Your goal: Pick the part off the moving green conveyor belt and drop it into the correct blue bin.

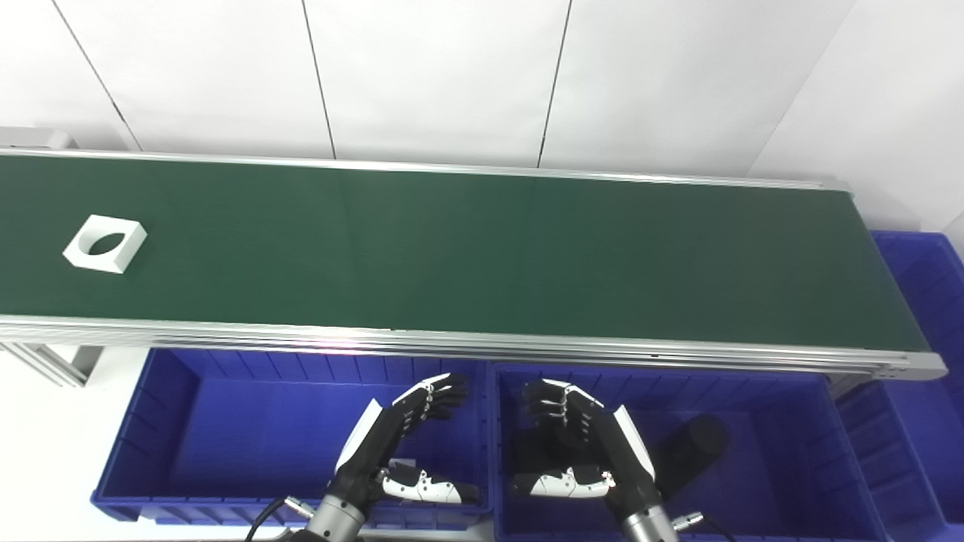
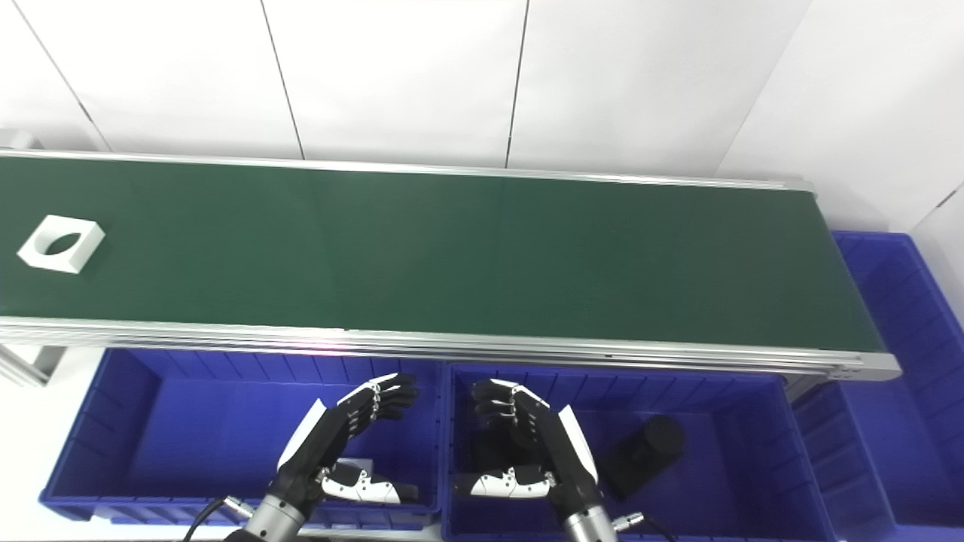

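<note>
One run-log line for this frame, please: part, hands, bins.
part: white square block with round hole, far left on green conveyor belt | left hand: open, over left blue bin | right hand: open, over middle blue bin

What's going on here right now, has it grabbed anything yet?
Nothing is grabbed yet. A white square part with a round hole lies on the green conveyor belt near its far left end, well away from both hands. The left hand and right hand hover open and empty below the belt's near edge, over the left blue bin and the middle blue bin. A black cylindrical part already lies in the middle bin. A third blue bin sits at the belt's right end.
</note>
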Tool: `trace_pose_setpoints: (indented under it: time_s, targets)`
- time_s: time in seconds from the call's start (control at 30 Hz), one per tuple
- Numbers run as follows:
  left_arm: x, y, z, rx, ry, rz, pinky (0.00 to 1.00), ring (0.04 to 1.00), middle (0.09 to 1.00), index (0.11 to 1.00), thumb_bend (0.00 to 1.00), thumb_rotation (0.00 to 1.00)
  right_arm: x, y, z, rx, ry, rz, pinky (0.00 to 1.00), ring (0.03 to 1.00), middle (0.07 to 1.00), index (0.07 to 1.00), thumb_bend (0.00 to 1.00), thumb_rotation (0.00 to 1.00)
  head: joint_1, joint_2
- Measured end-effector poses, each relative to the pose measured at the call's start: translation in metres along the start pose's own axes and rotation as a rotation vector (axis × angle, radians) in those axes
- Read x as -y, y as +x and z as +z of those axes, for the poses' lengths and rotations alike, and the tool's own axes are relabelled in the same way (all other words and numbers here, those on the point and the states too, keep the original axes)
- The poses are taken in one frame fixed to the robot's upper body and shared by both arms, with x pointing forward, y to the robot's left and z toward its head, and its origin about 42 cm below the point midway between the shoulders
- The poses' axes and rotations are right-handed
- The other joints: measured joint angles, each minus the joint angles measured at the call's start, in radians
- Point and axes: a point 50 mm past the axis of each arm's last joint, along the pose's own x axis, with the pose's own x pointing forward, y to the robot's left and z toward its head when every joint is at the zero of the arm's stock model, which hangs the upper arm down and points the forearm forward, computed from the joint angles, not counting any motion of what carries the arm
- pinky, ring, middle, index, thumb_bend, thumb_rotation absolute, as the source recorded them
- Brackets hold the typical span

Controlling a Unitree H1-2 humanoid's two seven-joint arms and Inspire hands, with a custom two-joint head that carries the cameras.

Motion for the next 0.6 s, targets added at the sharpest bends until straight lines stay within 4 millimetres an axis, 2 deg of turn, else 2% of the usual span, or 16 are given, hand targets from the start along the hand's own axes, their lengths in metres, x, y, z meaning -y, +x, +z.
trace_pose_setpoints:
  time_s: [0.47,0.6]
  targets:
    - [0.0000,0.0000,0.0000,0.000,0.001,-0.003,0.76,0.791,0.798,0.823,0.92,0.17,-0.0037,0.0005,0.0002,0.001,0.002,0.010,0.64,0.703,0.757,0.737,0.89,0.17,0.000,-0.003]
    - [-0.0001,0.0001,-0.0005,-0.002,0.000,-0.003,0.76,0.790,0.798,0.821,0.92,0.17,-0.0040,0.0006,0.0001,0.000,0.004,0.010,0.64,0.708,0.759,0.739,0.89,0.20,0.002,-0.006]
